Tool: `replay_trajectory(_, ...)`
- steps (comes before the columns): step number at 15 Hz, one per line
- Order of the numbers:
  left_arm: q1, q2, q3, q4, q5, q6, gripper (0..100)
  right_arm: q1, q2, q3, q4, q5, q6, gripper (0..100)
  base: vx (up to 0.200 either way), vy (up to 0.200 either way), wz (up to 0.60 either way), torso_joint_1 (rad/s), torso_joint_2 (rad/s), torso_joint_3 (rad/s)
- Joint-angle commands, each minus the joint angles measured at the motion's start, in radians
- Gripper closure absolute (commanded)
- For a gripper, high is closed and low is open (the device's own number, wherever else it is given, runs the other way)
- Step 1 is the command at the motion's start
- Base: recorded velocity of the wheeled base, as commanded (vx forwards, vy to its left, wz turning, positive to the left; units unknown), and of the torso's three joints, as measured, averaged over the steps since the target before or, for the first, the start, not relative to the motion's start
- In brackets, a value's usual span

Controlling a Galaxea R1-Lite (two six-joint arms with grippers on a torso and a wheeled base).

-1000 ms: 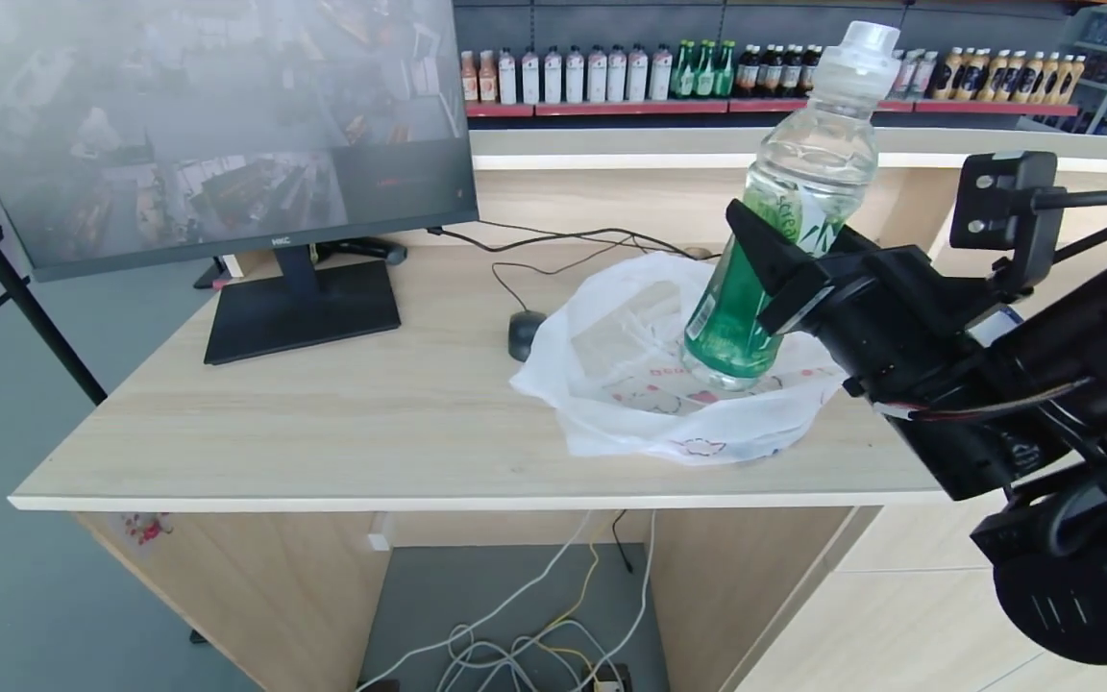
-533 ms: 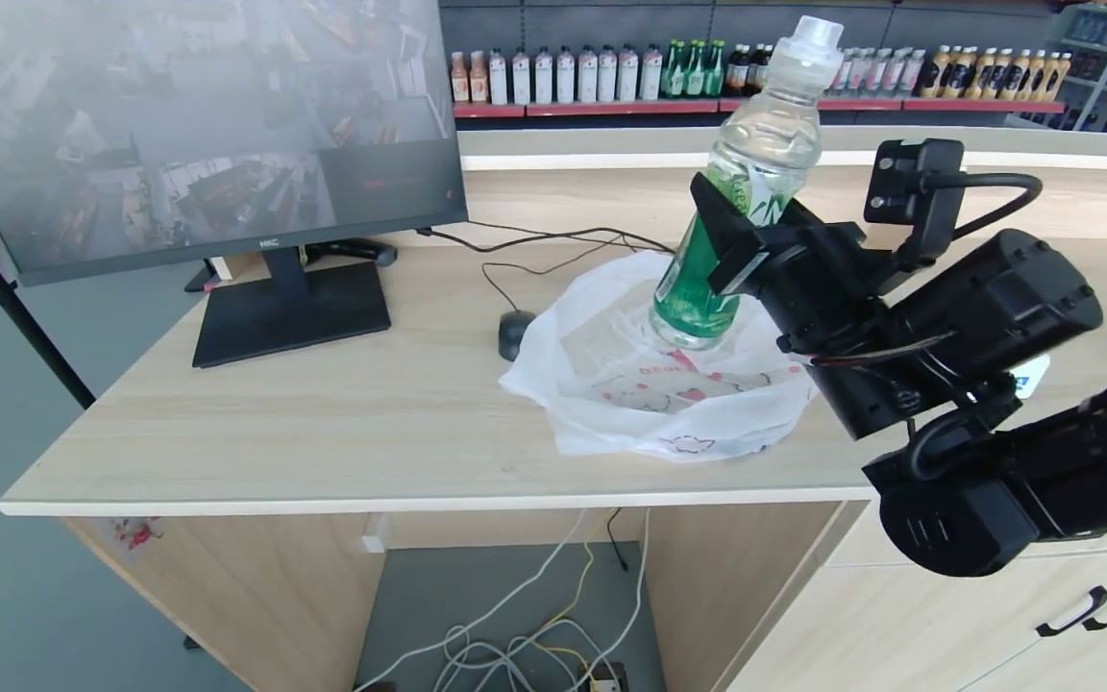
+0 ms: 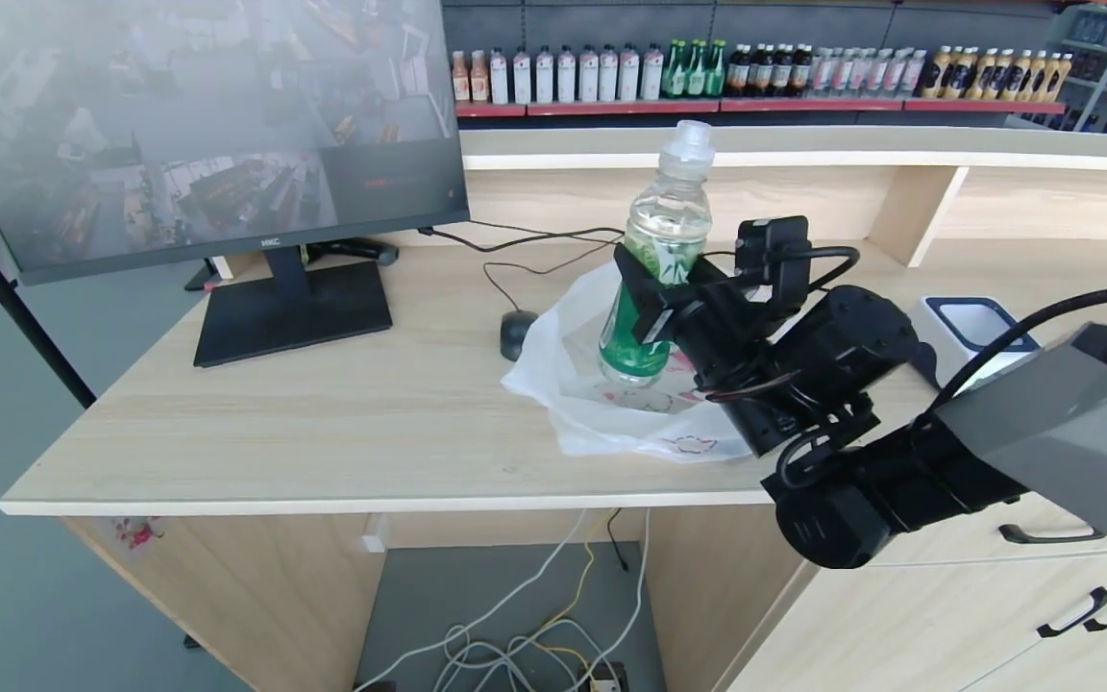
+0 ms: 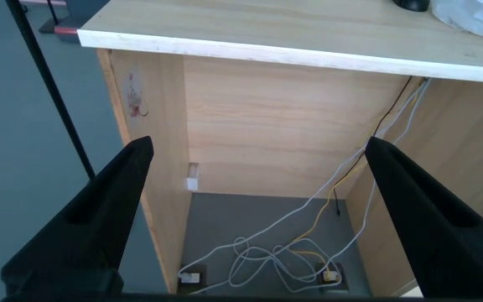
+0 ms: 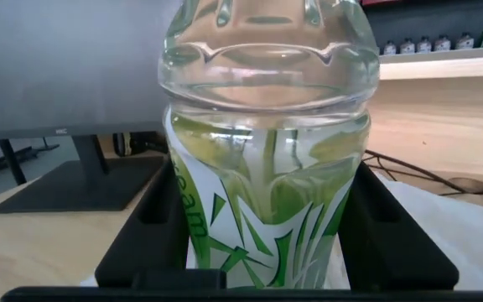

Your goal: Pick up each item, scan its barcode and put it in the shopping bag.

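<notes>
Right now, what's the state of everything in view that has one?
shopping bag: mouth open, slumped on the desk
bottle: capped, slightly tilted, held over the shopping bag
right gripper: shut on the bottle
left gripper: open, empty, low in front of the desk
monitor: on
drawers: shut

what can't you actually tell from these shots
- Barcode on the bottle: in the head view the right hand covers part of the label, and the right wrist view cuts the label off at the picture's edge.
- Whether the bottle's base rests in the shopping bag or hangs above it: the head view cannot settle the height.
- The bag's right side and contents: hidden by the right arm in the head view.
</notes>
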Motion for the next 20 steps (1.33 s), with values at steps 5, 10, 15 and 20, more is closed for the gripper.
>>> replay_trajectory(5,0.0,0.0,0.0,0.0,0.0,0.001,0,-0.067,0.134,-0.179,-0.002,0.04,-0.057,100,0.0,0.0,0.0,0.0,0.0,0.0)
replay_trajectory(10,0.0,0.0,0.0,0.0,0.0,0.001,0,-0.047,0.129,-0.331,0.109,0.051,-0.063,100,0.0,0.0,0.0,0.0,0.0,0.0)
replay_trajectory(15,0.0,0.0,0.0,-0.002,0.0,0.001,0,-0.03,0.152,-0.461,0.285,0.052,-0.061,100,0.0,0.0,0.0,0.0,0.0,0.0)
replay_trajectory(20,0.0,0.0,0.0,-0.002,0.0,0.001,0,-0.03,0.184,-0.496,0.284,0.051,-0.063,100,0.0,0.0,0.0,0.0,0.0,0.0)
